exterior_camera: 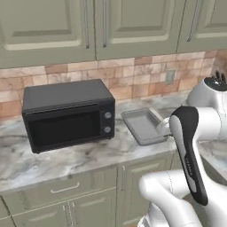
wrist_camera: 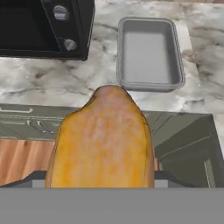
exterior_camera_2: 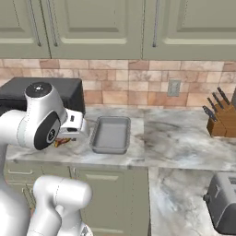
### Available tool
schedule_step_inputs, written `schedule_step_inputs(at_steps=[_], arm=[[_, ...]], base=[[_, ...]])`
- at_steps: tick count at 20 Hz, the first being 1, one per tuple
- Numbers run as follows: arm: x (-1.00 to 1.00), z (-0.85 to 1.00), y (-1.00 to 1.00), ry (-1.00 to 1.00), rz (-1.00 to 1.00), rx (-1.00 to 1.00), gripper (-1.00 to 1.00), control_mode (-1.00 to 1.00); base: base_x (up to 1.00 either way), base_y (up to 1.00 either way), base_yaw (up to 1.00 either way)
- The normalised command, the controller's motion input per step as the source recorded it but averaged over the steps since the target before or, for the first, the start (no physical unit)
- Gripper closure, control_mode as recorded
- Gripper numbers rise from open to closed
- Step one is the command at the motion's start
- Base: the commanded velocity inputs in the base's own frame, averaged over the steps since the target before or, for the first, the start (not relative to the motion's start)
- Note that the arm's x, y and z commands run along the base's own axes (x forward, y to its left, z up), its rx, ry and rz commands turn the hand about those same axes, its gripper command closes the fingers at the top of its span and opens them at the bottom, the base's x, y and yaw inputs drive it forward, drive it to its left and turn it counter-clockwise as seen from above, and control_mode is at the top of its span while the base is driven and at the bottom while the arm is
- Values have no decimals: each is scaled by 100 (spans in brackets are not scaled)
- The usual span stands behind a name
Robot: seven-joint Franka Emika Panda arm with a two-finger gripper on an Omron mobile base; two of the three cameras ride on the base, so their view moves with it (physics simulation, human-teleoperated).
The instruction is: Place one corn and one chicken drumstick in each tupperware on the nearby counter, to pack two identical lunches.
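I have the chicken drumstick (wrist_camera: 103,140) pinched in the gripper (wrist_camera: 101,181), jaws clamped wide across its thick end, hanging above the counter's (wrist_camera: 52,83) front edge, short of the tupperware (wrist_camera: 149,54). Its long axis runs away from the hand, narrow end pointing toward the tray's near rim. My worry is letting go early: it would hit the stone or tumble off the edge to the floor. Coming in low could also nudge the empty tray toward the wall.
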Motion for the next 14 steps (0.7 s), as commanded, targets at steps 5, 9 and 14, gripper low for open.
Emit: schedule_step_inputs(at_steps=[5, 9, 14], arm=[[0, 0, 0, 0, 0, 0, 100, 100], [70, -32, -31, 0, -6, 0, 100, -100], [63, -53, -42, 3, -7, 0, 100, -100]], base=[[73, -16, -2], [0, 0, 0], [0, 0, 0]])
